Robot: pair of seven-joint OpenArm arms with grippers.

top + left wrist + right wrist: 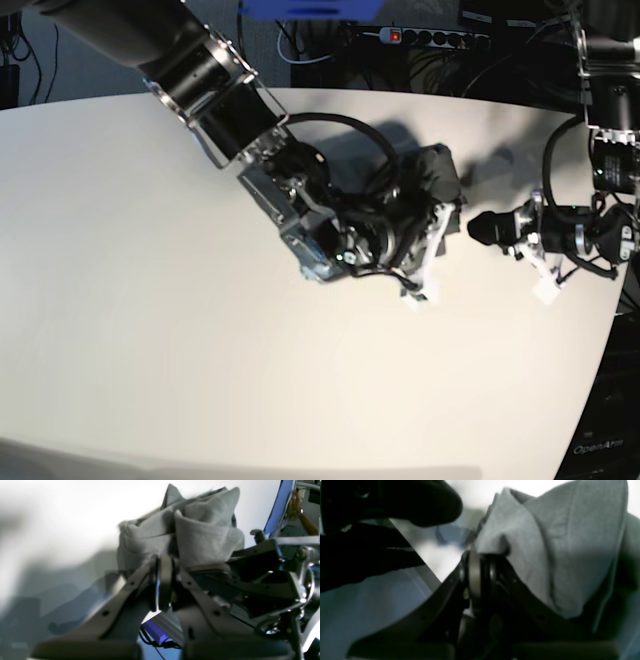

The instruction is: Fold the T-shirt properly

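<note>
The T-shirt [441,172] is a dark bunched heap at the middle right of the white table [150,300]. In the left wrist view, my left gripper [162,563] is shut, with grey folds of the T-shirt [200,537] standing up from its tips. My right gripper [475,562] is also shut, with the T-shirt [557,555] draped over its right finger. In the base view, the right gripper [422,218] is pressed into the heap from the left. The left gripper [480,228] reaches toward it from the right. The exact pinch points are hidden by cloth.
The two arms are close together over the heap; the right arm's dark frame [262,580] fills the right of the left wrist view. A power strip [430,37] and cables lie beyond the table's far edge. The table's right edge [610,330] runs just past the left arm.
</note>
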